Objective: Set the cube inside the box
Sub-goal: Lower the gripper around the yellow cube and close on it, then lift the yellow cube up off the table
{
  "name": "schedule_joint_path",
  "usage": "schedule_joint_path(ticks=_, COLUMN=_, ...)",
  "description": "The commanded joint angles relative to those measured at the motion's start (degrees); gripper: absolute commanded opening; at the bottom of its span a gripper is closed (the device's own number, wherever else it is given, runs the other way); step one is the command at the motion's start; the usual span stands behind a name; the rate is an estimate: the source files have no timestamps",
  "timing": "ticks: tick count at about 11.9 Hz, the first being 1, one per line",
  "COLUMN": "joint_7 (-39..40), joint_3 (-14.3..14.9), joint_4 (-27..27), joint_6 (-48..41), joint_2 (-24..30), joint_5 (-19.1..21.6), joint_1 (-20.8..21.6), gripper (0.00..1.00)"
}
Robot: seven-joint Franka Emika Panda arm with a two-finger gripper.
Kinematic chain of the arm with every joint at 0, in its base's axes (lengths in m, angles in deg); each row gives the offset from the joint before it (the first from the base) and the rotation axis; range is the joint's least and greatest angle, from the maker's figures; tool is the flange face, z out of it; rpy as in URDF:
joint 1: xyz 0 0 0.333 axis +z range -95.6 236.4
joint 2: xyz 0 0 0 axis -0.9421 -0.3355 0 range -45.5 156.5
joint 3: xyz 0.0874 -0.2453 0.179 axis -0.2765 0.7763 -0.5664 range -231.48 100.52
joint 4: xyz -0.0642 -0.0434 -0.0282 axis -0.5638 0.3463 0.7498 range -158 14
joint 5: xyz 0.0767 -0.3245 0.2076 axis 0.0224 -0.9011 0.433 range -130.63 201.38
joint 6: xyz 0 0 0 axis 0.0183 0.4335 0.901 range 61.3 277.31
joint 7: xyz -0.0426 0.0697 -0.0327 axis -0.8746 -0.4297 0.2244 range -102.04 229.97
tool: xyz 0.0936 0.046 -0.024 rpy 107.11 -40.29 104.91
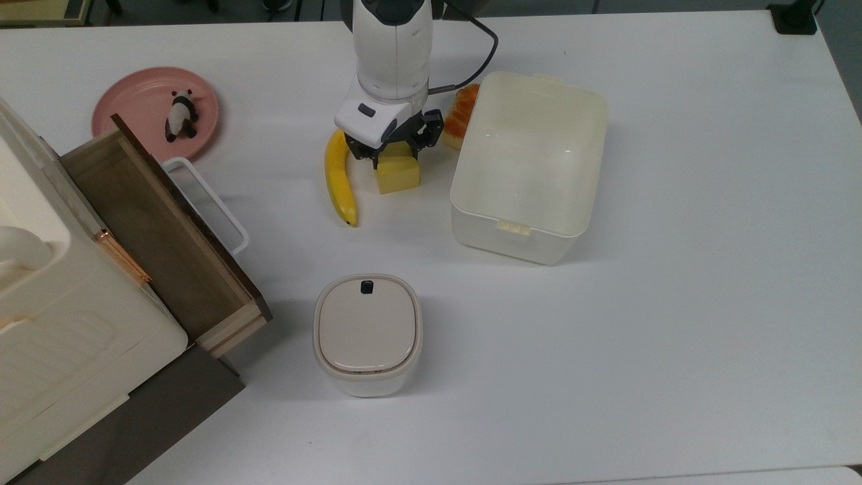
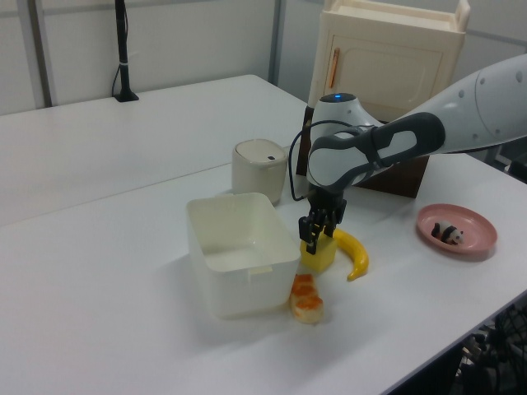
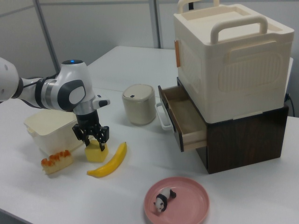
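Top view, cube clamped between gripper fingers, on table

White rounded arm, grey joint bands, black cable, black jaws.

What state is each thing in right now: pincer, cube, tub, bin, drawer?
Robot pincer: closed on the cube.
Small pale-yellow cube: on the table, gripped, beside the banana.
Large cream-white plastic tub: open, empty.
Small rounded-square lidded bin: lid shut.
Brown wooden drawer: pulled open, looks empty.
Curved yellow banana: lying flat.
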Motion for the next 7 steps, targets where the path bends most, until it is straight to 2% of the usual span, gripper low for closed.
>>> schedule_joint_path(ticks=1, joint_7=0.68, joint_3=0.42, joint_4=-1.23, joint_6=1.55, joint_2=0.56, joint_5=-0.71, joint_1=0.47, gripper=0.55)
schedule_joint_path(ticks=7, joint_7=-0.20, joint_3=0.42, joint_4=-0.35, joint_6=1.29, joint_2=2.49, joint_5=-0.36, joint_1=0.03, gripper=0.55)
